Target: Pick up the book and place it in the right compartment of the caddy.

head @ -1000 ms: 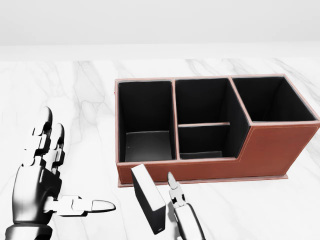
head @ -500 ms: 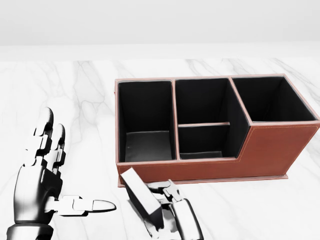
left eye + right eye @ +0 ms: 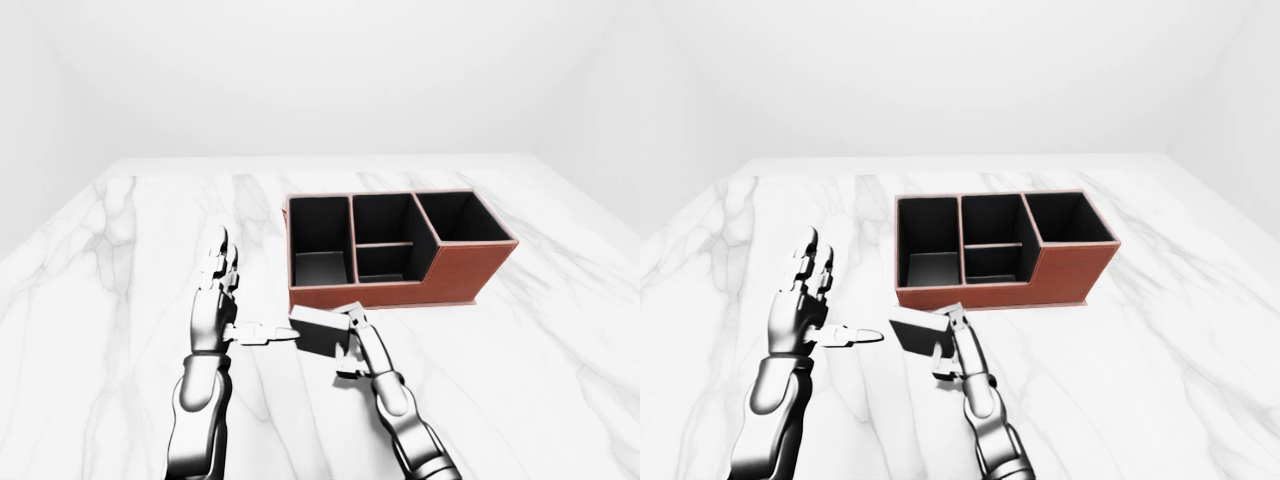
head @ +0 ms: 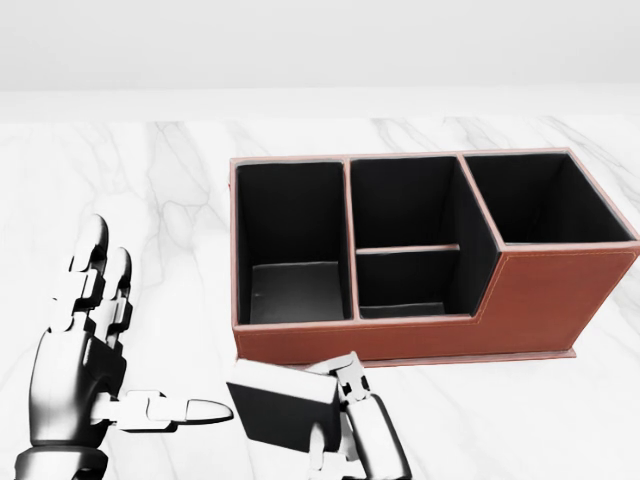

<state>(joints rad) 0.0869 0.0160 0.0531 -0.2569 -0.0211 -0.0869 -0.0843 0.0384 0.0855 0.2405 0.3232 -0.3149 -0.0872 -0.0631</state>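
White marble table (image 3: 120, 260), plain white walls (image 3: 320, 80). Caddy (image 4: 520, 300) sat on table. Right hand (image 4: 355, 420) gripped book (image 4: 280, 412). Left hand (image 4: 85, 370) open.

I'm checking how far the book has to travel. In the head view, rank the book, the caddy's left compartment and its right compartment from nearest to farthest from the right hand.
1. Book: held in the right hand, bottom centre.
2. Left compartment: above it, slightly left.
3. Right compartment: far upper right of the caddy.
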